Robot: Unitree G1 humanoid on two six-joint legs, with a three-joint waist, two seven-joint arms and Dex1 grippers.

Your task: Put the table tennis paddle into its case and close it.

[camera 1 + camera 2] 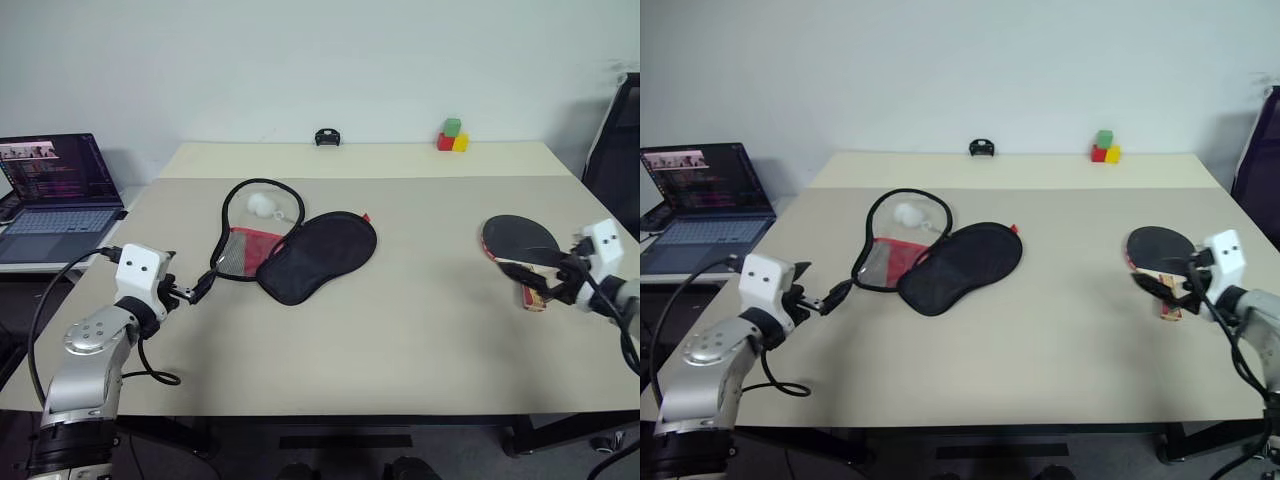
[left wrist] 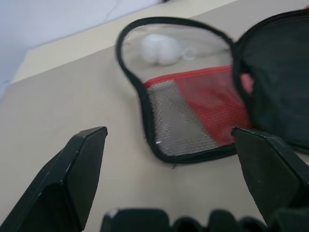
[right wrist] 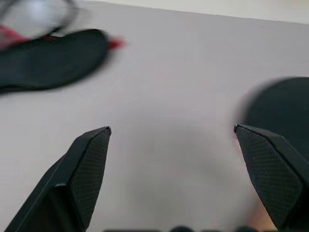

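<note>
The case (image 1: 320, 255) lies unzipped left of the table's middle. Its black flap is folded out to the right. The other half (image 2: 193, 116) shows red fabric, grey mesh and a white ball (image 1: 262, 205) inside its black rim. My left gripper (image 1: 203, 288) is open just left of the case's near end, pointing at it, and holds nothing. The table tennis paddle (image 1: 520, 240) lies flat at the right, black blade away from me, handle (image 1: 1170, 305) toward me. My right gripper (image 1: 548, 285) hovers open over the handle. Bare table shows between its fingers (image 3: 91, 164).
An open laptop (image 1: 55, 195) sits on a side surface to the left. Red, green and yellow blocks (image 1: 452, 135) and a small black object (image 1: 327, 137) stand at the table's far edge. A dark chair (image 1: 615, 140) is at the right.
</note>
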